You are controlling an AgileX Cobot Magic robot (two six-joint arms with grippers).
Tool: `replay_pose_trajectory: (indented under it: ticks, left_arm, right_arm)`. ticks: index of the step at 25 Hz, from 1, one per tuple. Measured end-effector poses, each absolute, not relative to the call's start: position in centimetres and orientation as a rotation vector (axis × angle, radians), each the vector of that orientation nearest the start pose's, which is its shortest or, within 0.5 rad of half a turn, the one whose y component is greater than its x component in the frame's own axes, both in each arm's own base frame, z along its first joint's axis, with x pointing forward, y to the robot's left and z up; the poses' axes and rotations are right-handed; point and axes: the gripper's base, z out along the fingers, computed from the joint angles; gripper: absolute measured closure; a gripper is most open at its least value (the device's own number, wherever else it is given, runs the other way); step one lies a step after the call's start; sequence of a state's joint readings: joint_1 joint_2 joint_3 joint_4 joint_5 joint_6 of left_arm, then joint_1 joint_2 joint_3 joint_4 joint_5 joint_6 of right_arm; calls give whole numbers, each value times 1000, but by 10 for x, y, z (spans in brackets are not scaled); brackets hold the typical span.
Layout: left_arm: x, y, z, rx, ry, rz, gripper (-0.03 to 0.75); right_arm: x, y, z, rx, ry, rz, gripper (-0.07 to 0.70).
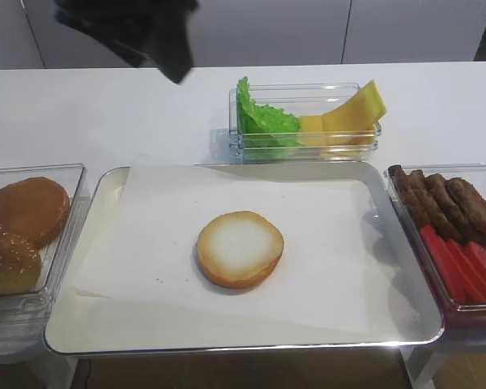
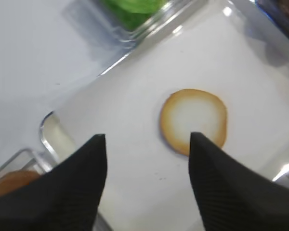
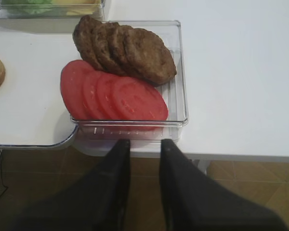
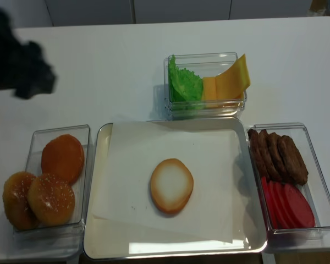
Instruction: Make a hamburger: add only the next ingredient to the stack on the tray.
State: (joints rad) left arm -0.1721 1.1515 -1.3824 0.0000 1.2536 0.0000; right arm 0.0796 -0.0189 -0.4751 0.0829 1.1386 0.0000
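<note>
Three buns (image 4: 50, 187) sit in a clear box (image 4: 60, 127) at the left, one smooth and at least one seeded. The left gripper (image 2: 147, 137) hangs high above the table, over the far left side; its jaws stand well apart with nothing between them. Next comes the tray (image 1: 93, 235), lined with white paper, and near its middle lies the bun half (image 1: 240, 249), cut face up, flat on the paper and well apart from every rim. That bun half is the whole stack, so the step looks to be done bar the leaving: the piece is down and free of the fingers. To finish well, the left arm should go up and away toward the left without dipping, so that neither finger catches the paper or nudges the bun off centre, and it should take nothing else from the box. Beyond the tray, at the far side, a second box holds lettuce (image 1: 263, 121) and cheese (image 1: 348, 113). At the right, a third box holds patties (image 3: 125, 48) on its far side and tomato slices (image 3: 113, 96) on its near side. The right gripper (image 3: 144, 142) hangs at the near edge of that box, its jaws a narrow gap apart and empty, touching nothing; it is best kept there.
</note>
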Motion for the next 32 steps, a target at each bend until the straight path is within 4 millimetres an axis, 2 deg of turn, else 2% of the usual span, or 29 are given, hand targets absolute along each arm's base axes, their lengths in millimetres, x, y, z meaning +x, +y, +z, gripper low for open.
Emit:
replay_pose_trajectory:
  ticks: [2,4,11,16,22,25,32]
  left_arm:
    - [180,-18,419,123,2487,-42,316]
    - [154,-10,416,77,2462,-27,316]
    - [78,-1,387,4,2389,-4,316]
    - [34,3,361,-34,2312,6,316]
    - [-1,5,331,-39,2235,2,316]
    - [-10,6,315,-43,2216,4,317]
    - [-30,8,292,-95,2138,-6,319]
  right_arm:
    - [-9,6,264,-92,2127,148,451]
    - [-9,6,264,-92,2127,148,452]
    - [-9,6,264,-92,2127,148,452]
    - [-9,6,264,-92,2127,148,451]
    - [-9,6,264,-92,2127,148,452]
    - [-9,6,264,-92,2127,148,451]
    - [-9,6,264,-92,2127,148,451]
